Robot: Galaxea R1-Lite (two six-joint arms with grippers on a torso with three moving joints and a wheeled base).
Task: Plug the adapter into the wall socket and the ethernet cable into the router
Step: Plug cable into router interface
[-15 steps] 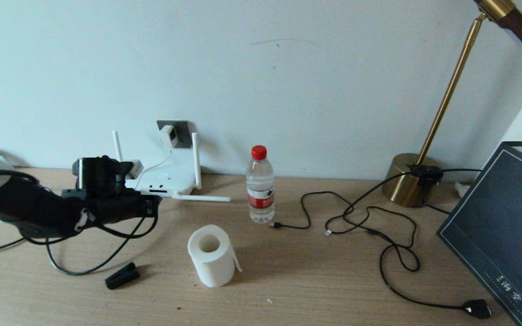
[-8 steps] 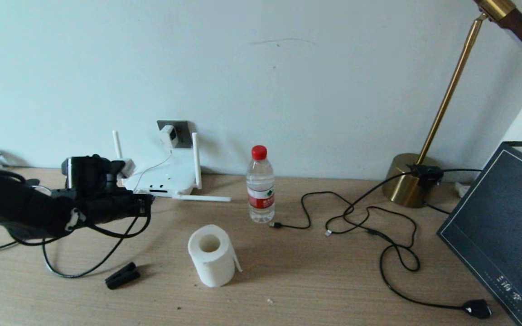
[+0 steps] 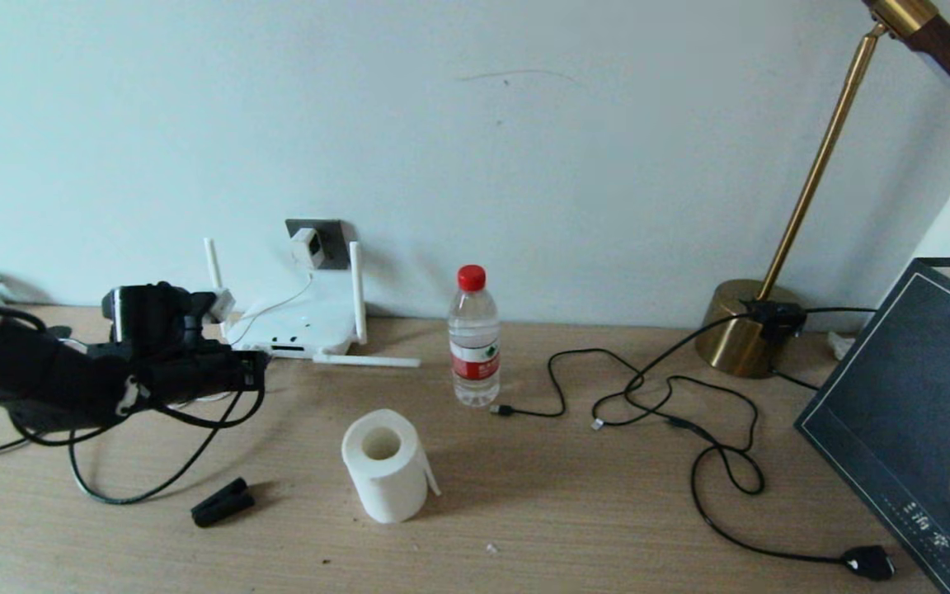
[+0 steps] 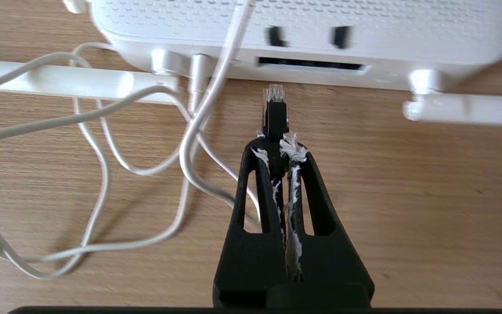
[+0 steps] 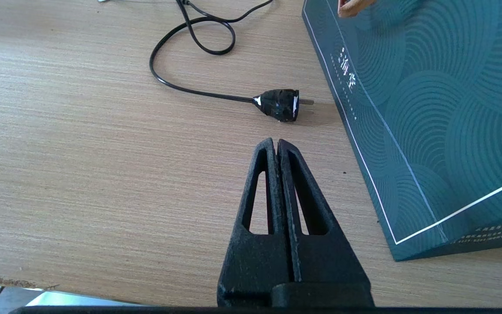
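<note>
The white router (image 3: 302,323) lies against the wall, its antennas up and sideways. Above it the white adapter (image 3: 308,246) sits on the dark grey wall socket (image 3: 328,233), its thin white cord (image 4: 190,144) trailing down to the router. My left gripper (image 4: 277,141) is shut on the ethernet cable (image 4: 274,115). Its clear connector (image 4: 273,93) pokes out past the fingertips, a short gap from the dark port slot (image 4: 310,65) on the router's edge (image 4: 429,65). In the head view the left gripper (image 3: 256,371) hovers just left of the router. My right gripper (image 5: 277,144) is shut and empty.
A paper roll (image 3: 384,464), a black clip (image 3: 222,502) and a water bottle (image 3: 473,338) stand on the table. Black USB cables (image 3: 673,396) sprawl right of centre, ending in a black plug (image 5: 279,104). A brass lamp (image 3: 743,334) and a dark teal bag (image 3: 912,412) fill the right.
My left arm has drawn to the left with the ethernet cable, so the gripper now sits a little further from the router. Nothing else has moved.
</note>
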